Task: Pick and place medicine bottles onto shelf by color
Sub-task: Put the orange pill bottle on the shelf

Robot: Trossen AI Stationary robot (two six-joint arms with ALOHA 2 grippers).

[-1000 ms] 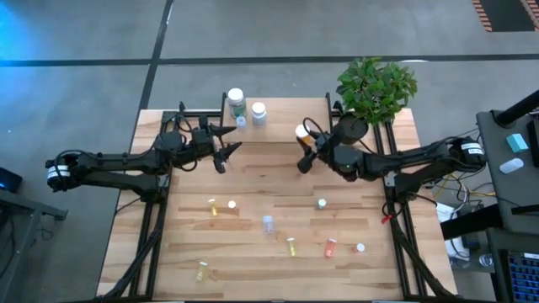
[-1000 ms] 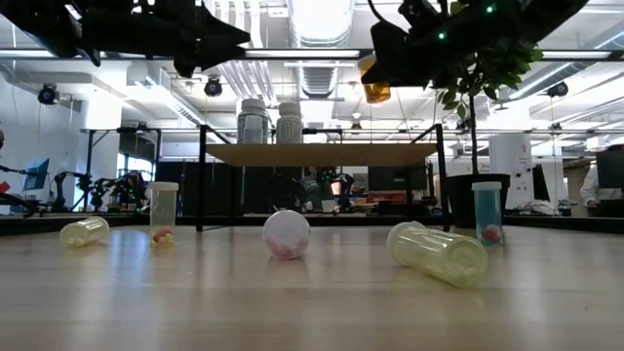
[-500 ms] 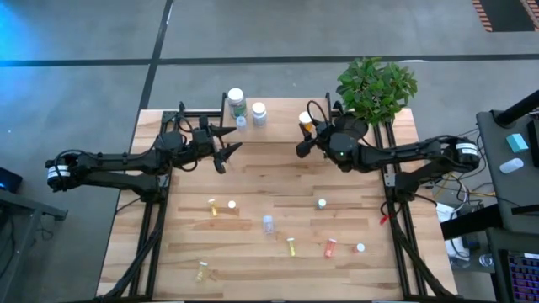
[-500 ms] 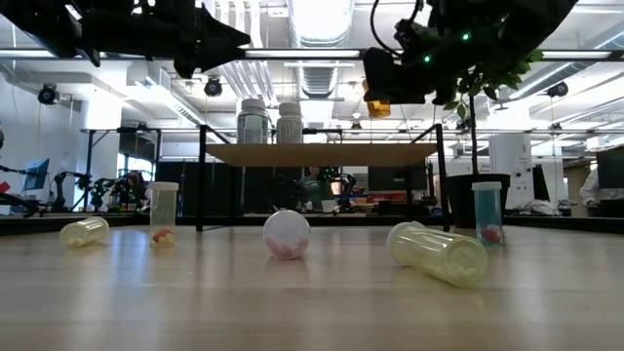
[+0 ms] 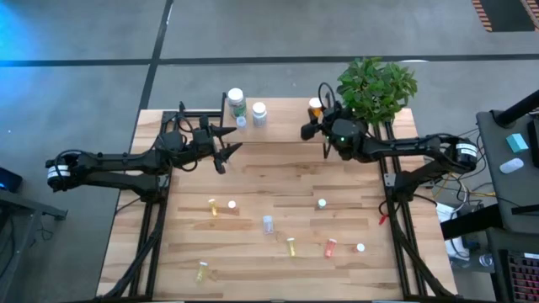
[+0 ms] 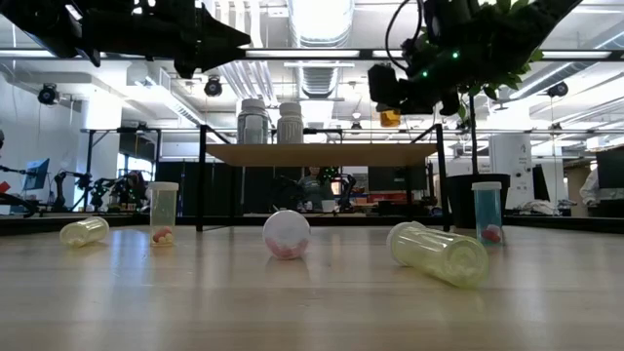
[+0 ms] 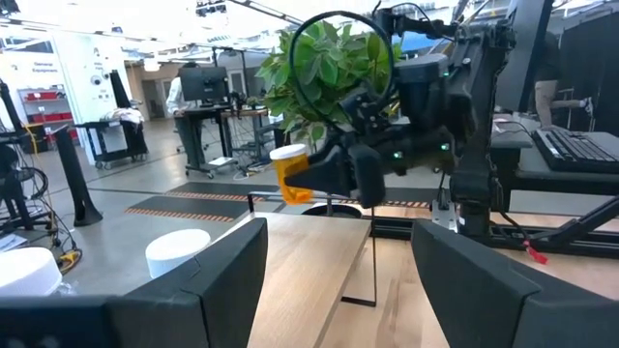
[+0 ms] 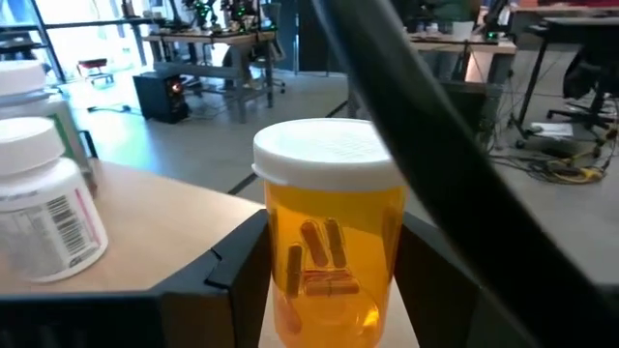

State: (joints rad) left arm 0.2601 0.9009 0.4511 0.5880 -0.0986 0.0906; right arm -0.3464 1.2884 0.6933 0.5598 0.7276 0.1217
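An orange medicine bottle point(image 5: 316, 104) with a white cap hangs over the right end of the shelf point(image 5: 282, 122), with my right gripper point(image 5: 312, 118) shut on it. The low view shows the orange bottle point(image 6: 390, 118) a little above the shelf board point(image 6: 322, 153). My left gripper point(image 5: 229, 147) hovers open and empty near the shelf's left part. Two white bottles point(image 5: 236, 101) point(image 5: 258, 112) and a small vial point(image 5: 242, 123) stand on the shelf's left end. Several bottles lie or stand loose on the table, such as a yellow one point(image 5: 213, 207) and an orange one point(image 5: 330, 247). My right gripper pinches the orange bottle's body below the cap point(image 8: 280, 261) between its two fingers, one on each side. The fingers come about level from the table's right. The bottle stands upright, cap up, clear of the shelf board.
A potted plant point(image 5: 376, 87) stands at the shelf's far right corner, close behind the held bottle. The shelf's middle point(image 5: 282, 114) is bare wood. In the low view a clear-yellow bottle point(image 6: 439, 253) and a round cap point(image 6: 287, 234) lie near the front.
My right gripper has carried the orange bottle toward the table's far edge and a little to the right, from the shelf's near edge to over its far right part, swinging round as it went. The bottle stays upright and held.
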